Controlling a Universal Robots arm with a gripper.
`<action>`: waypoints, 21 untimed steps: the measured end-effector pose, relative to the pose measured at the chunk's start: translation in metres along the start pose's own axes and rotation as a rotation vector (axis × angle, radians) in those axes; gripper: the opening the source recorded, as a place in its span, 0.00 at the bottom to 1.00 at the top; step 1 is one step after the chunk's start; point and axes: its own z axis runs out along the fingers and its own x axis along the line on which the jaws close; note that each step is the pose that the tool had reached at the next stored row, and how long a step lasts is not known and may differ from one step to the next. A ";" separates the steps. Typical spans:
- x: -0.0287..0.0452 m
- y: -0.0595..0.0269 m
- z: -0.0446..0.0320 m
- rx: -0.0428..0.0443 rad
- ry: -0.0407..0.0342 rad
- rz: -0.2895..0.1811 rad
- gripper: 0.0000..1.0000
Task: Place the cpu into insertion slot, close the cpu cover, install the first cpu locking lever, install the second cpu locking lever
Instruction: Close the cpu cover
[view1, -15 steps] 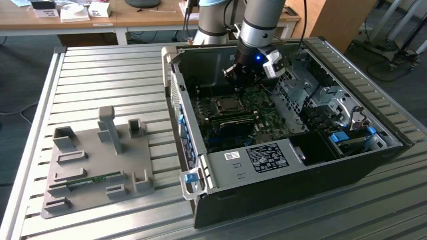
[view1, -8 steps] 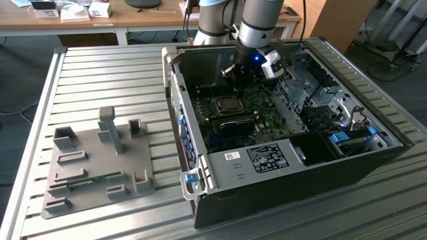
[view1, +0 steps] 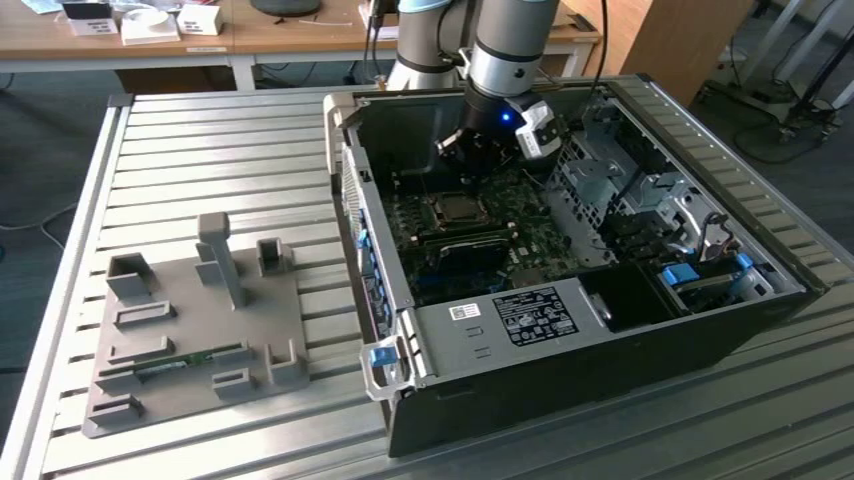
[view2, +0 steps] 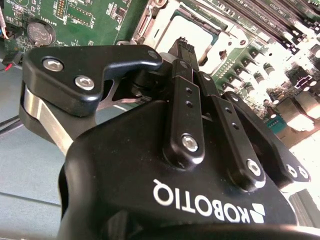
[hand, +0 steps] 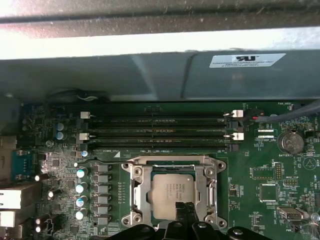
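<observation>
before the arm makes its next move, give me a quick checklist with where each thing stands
1. Chip seated: ok, it lies flat inside the cover's window.
2. Cover down: ok, its frame lies flat around the chip.
3. Locking levers latched: cannot tell, I cannot make them out.
4. Gripper on target: ok, it hovers at the chip's edge.
5. Gripper empty: ok, it is shut with nothing in it.
6. Memory slots out of the way: ok, they sit apart from the gripper.
</observation>
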 end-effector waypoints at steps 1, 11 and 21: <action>0.0000 0.0000 0.0000 0.0000 0.0000 0.000 0.11; 0.0019 0.0000 0.0002 -0.0001 0.0000 0.000 0.11; 0.0024 0.0000 0.0002 -0.0001 0.0000 0.000 0.11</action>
